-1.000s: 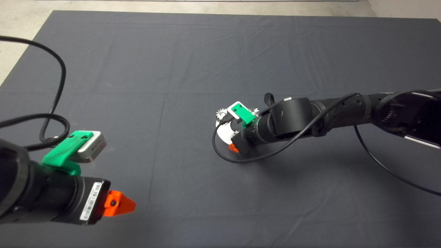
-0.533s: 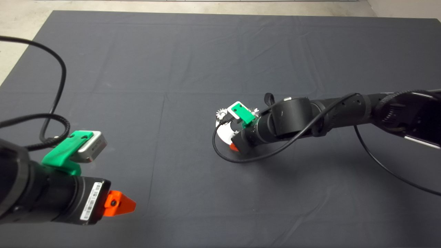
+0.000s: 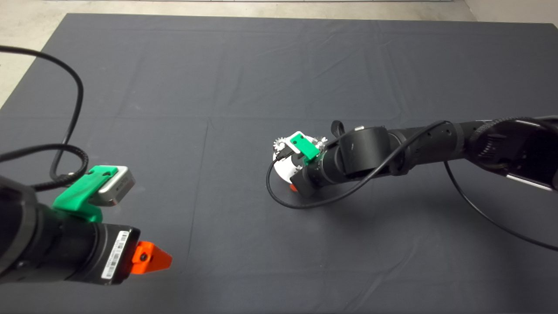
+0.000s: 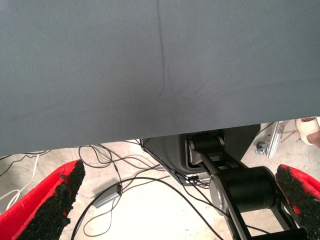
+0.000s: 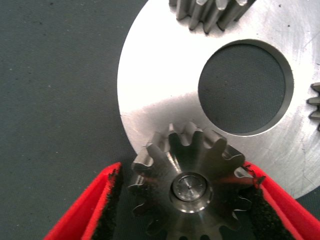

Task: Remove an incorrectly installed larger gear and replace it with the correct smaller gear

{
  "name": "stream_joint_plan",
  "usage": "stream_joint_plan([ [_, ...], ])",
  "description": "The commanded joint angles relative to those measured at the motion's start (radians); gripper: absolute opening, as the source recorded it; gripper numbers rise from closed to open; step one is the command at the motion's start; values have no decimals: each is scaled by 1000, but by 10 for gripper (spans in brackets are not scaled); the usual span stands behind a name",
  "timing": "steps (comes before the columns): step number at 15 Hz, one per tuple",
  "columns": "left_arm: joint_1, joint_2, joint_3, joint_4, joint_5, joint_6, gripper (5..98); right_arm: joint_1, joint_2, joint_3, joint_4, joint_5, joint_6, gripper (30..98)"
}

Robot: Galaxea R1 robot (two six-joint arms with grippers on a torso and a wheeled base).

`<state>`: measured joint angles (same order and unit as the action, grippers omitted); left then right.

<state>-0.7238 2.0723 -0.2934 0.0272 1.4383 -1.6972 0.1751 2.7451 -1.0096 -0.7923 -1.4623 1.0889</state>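
Two red fingers of your right gripper squeeze the larger gear, one pad on each side of its teeth. It sits on a pin at the edge of a round silver plate with a big hole. Two more gears peek in at the plate's rim. Your left gripper waits wide open, low on the left, above the mat.
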Motion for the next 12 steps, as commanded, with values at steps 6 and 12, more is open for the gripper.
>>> stream_joint_plan([
  [6,-13,1,18,-16,-1,-9,979,17,2,1,-25,7,-3,522],
  [12,-13,1,18,-16,-1,-9,979,21,5,7,-25,5,-3,508],
])
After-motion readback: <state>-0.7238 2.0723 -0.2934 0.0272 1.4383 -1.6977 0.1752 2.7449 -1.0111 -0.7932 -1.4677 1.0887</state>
